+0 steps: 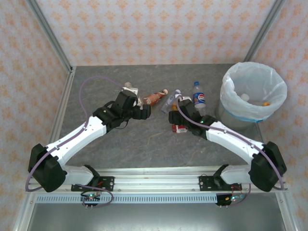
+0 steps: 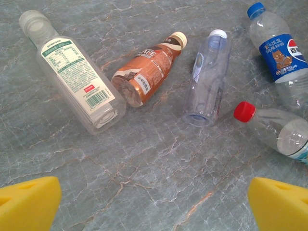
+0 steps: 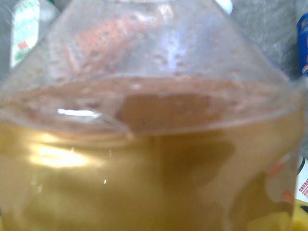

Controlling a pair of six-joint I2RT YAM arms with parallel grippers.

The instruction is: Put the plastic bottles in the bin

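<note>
Top view, centre: our right tool point(image 1: 179, 124) is at a bottle of amber drink, grip unclear. We should clamp its body squarely, then lift to the bin point(image 1: 225, 96), right. Left tool point(image 2: 154, 207) gapes wide over other bottles point(image 2: 144, 72).

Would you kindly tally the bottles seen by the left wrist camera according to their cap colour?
White cap: 2, the white-label bottle and the plain clear bottle
Tan cap: 1, the brown coffee bottle
Blue cap: 1, the blue-label bottle
Red cap: 1, the red-capped bottle
Total: 5
</note>
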